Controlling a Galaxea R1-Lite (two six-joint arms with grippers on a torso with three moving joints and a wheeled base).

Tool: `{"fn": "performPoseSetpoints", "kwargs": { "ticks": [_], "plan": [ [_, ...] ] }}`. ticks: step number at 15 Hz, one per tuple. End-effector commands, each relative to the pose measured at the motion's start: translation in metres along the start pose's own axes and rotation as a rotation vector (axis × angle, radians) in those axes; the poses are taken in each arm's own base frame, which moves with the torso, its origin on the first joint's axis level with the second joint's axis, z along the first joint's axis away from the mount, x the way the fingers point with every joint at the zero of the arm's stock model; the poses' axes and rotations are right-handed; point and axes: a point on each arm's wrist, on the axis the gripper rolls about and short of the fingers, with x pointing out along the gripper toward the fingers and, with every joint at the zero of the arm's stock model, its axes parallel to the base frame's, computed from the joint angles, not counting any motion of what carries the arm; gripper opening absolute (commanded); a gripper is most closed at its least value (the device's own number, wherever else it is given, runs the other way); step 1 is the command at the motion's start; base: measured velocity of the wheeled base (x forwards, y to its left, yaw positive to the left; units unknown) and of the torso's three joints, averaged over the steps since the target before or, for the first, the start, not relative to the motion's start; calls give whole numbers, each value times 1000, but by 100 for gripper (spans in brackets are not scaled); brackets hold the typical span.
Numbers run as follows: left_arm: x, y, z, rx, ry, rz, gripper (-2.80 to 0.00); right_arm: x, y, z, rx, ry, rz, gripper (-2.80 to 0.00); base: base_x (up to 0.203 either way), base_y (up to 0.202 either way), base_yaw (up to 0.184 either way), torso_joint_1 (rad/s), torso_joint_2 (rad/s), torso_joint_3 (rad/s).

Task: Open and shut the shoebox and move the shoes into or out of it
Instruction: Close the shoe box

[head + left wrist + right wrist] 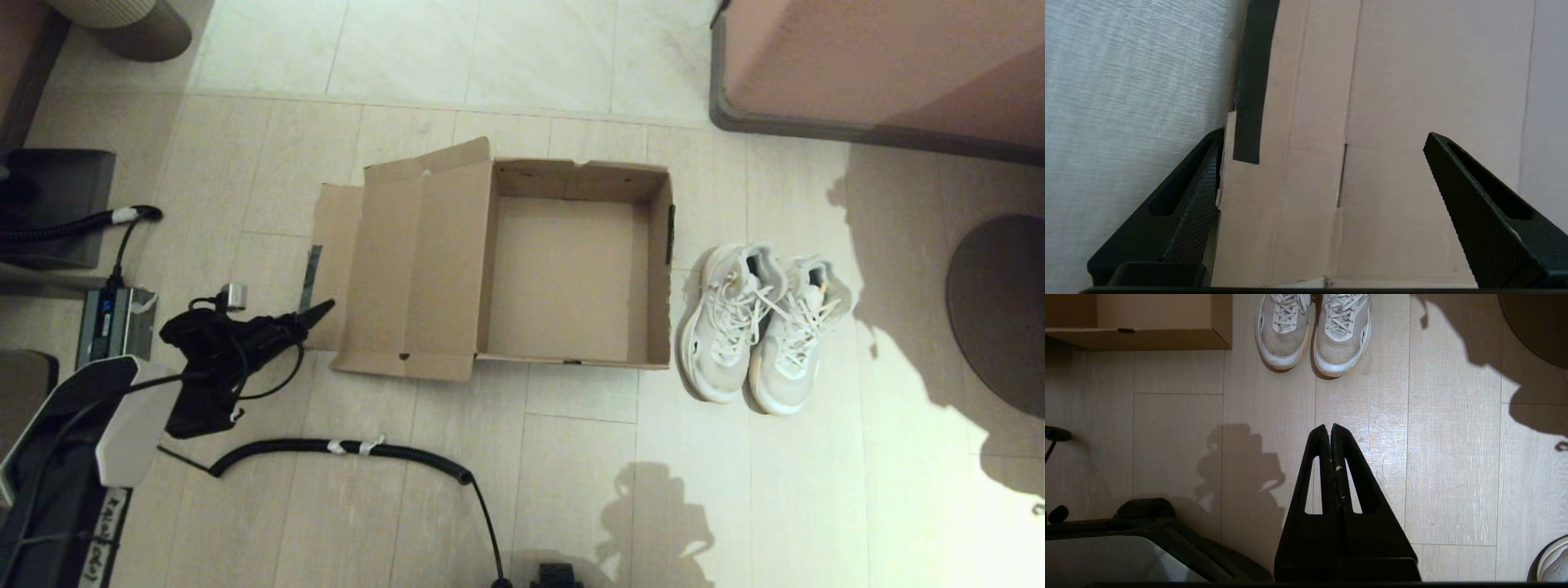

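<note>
The brown cardboard shoebox [660, 269] lies open on the floor, nothing inside it. Its lid flap [416, 261] is spread flat to the left, with a dark tape strip [310, 278] on its outer edge. The white mesh shoes [727, 335] stand side by side on the floor just right of the box, toes toward me. My left gripper [314, 314] is open at the lid flap's near-left corner; in the left wrist view its fingers [1325, 132] straddle the flap [1392, 102] by the tape strip [1251, 81]. My right gripper [1329, 426] is shut on nothing above the floor, short of the shoes [1282, 330].
A black coiled cable [351, 447] runs across the floor in front of the box. A power unit [114, 322] sits at the left. Pink furniture [882, 65] stands at the back right, a dark round base [1000, 310] at the right. Another sneaker [1553, 563] shows in the right wrist view.
</note>
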Motion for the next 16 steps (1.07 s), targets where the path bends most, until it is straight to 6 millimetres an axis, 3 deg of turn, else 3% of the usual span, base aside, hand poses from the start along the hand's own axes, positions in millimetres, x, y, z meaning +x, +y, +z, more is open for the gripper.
{"fn": "performPoseSetpoints", "kwargs": {
  "ticks": [1,11,12,13,16],
  "plan": [
    [4,-8,9,-5,-14,-17,0,0,0,0,0,2,0,-280,0,0,0,0,0,0],
    [5,-8,4,-23,0,-5,0,0,0,0,-1,3,3,-280,0,0,0,0,0,0],
    [5,-8,3,-24,1,-4,-38,0,0,0,-1,3,3,-280,0,0,0,0,0,0],
    [5,-8,3,-24,1,-5,-280,0,0,0,-1,2,3,-280,0,0,0,0,0,0],
    [5,-7,0,-27,5,-4,-280,0,0,0,-1,3,3,-280,0,0,0,0,0,0]
  ]
}}
